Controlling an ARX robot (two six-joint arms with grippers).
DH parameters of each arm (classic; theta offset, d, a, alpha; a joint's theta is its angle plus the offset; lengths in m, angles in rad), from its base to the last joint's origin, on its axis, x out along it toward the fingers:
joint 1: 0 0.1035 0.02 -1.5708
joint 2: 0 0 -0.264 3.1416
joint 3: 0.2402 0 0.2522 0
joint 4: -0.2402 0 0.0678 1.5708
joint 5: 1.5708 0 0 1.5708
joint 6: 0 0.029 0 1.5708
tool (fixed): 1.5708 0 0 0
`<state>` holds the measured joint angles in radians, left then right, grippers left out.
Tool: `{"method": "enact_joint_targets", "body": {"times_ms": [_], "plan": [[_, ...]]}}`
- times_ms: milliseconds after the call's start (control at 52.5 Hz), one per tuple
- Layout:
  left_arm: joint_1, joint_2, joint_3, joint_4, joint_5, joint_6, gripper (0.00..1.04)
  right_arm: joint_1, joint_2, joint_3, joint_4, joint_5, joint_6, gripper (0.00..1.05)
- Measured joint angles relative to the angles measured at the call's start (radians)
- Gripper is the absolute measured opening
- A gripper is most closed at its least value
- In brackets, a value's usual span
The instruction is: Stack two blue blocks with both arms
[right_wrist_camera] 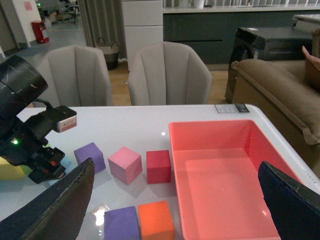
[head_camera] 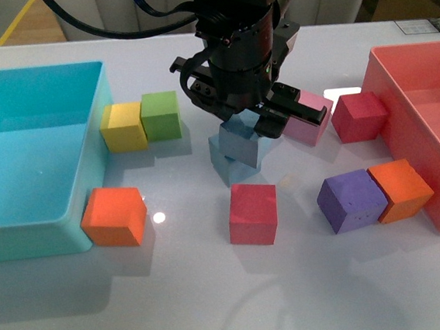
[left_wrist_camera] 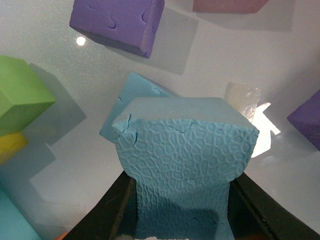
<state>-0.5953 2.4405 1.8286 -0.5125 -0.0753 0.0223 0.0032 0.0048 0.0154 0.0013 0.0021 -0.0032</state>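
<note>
Two blue blocks mid-desk, right under the left arm point(head_camera: 232, 47). Upper blue block point(head_camera: 241, 129) pinched between the left fingers point(left_wrist_camera: 105, 220), closed tight on its sides. Hanging over the lower blue block point(head_camera: 230, 162) and twisted against it, with one lower corner poking out sideways (touching or just apart: cannot tell). Cubes both, equal on every edge, flat faces up.

Crowded all round. Pink cube point(head_camera: 307, 121) just beside on the right, dark red cube point(head_camera: 358, 116) beyond it. Second red cube point(head_camera: 253, 213) in front. Purple cube point(head_camera: 351, 201) and orange cube point(head_camera: 402, 189) touching at front right. Another purple cube point(right_wrist_camera: 90, 156) tucked behind the arm. Green cube point(head_camera: 160, 114) and yellow cube point(head_camera: 125, 127) touching at left, second orange cube point(head_camera: 114, 216) against the turquoise bin point(head_camera: 96, 138). Pink-red bin point(head_camera: 403, 128) at far right.

Right fingers point(right_wrist_camera: 60, 205) spread wide, gripping nothing, well apart from the blocks.

Glossy white desk point(head_camera: 216, 290), mirroring the lamps. Behind it, grey chairs point(right_wrist_camera: 167, 75), brown sofa point(right_wrist_camera: 270, 90), white cabinet point(right_wrist_camera: 142, 22).
</note>
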Motion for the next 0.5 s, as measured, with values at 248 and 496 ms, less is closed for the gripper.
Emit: {"method": "enact_joint_targets", "body": {"times_ms": [248,496], "plan": [[0.010,0.043,0.055,-0.026,-0.032,0.004,0.39,0.000,0.000,0.000,0.000,0.000,0.000,0.96],[0.015,0.052,0.079,-0.036,-0.039,0.008,0.58,0.000,0.000,0.000,0.000,0.000,0.000,0.96]]}}
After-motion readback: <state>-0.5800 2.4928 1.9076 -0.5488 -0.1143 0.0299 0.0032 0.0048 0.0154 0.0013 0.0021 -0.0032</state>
